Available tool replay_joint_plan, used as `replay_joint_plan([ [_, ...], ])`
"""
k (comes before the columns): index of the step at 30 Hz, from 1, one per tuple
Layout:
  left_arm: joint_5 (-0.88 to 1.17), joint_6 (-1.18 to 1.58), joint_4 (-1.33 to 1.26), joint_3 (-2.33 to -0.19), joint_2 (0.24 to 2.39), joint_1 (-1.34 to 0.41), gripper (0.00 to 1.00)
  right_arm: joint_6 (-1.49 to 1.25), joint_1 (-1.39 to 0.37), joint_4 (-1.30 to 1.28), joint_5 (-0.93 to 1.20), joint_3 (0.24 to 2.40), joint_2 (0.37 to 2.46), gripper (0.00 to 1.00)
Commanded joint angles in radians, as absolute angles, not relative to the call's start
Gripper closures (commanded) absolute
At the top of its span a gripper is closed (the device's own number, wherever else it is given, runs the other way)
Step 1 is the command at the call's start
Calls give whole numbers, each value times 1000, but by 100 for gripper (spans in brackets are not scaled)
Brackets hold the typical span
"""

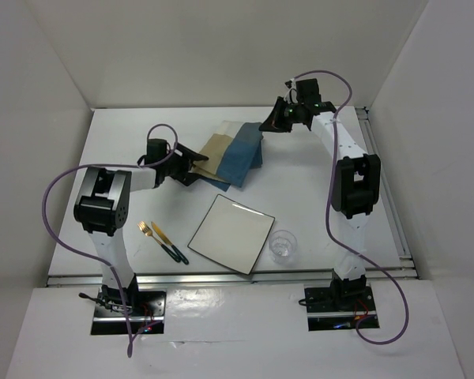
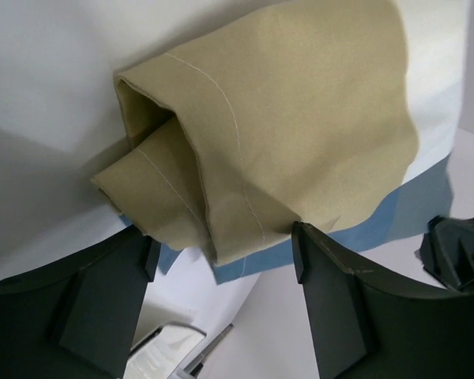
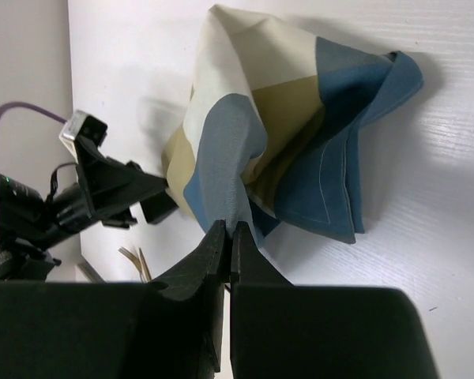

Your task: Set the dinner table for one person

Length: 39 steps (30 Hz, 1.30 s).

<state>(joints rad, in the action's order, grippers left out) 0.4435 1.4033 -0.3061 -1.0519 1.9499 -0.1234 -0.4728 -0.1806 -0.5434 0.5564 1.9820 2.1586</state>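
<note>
The bench [image 1: 126, 138], a plain white top, runs under everything from the arm bases to the far wall; every item sits on it.

The right end effector [image 3: 229, 237] is fully closed, pinching a blue-grey edge of the placemat [image 3: 300, 142] btwn its fingertips. From that pinch the cloth rises in a peak, so the far-right corner is held up off the bench, prob. so the bunched folds can be pulled flat. In the top view it sits at the placemat's far-right corner [image 1: 272, 120].

The left end effector [image 2: 221, 241] stands wide open and holds nothing. Its two fingers [image 2: 332, 292] flank the rolled tan corner of the cloth, w/ the fold just ahead of the tips. That looks like a line-up for a second grip on the opposite corner, so both arms could stretch the cloth out.

The placemat is far-centre, crumpled and doubled over, tan and blue bands overlapping. The rest waits nearer the bases, likely kept off to the side until the mat lies flat: the plate [image 1: 231, 234] centre, the glass [image 1: 283, 247] just beside its right edge, and the fork [image 1: 154, 238] and knife [image 1: 167, 241] side by side to its left, close to each other.

Count: 1 placemat, 1 plate, 1 glass, 1 fork, 1 knife, 2 arms.
</note>
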Motion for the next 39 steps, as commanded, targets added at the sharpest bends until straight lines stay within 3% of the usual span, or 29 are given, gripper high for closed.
replay_joint_plan([
  [1,462,1364,-325,-1149,2005,-94,17,-443,-186,-572,555,2006,2083,100],
  [6,471,1322,-282,-1209,2016,-94,25,-443,-176,-572,566,1997,2074,100],
  [10,471,1310,-282,-1232,2006,-94,51,-443,-176,-572,566,1997,2074,100],
  [11,471,1310,-282,-1241,2006,-84,66,-443,-176,-572,566,1997,2074,100],
  [15,471,1260,-215,-1345,2017,-84,100,-434,-176,-572,586,2019,2074,100],
  [21,483,1206,-155,-1520,2006,-22,100,-434,-167,-590,613,2144,2123,100],
  [24,547,1181,-146,-1667,2006,9,100,-408,-132,-601,646,2307,2166,100],
  [27,623,1172,-288,-1735,1952,38,100,-408,-80,-524,748,2385,2145,100],
  [33,678,1091,-261,-1833,1855,48,100,-417,-43,-325,773,2180,1981,100],
  [39,720,976,-215,-1608,1715,-14,100,-417,-31,-342,651,2005,1928,100],
])
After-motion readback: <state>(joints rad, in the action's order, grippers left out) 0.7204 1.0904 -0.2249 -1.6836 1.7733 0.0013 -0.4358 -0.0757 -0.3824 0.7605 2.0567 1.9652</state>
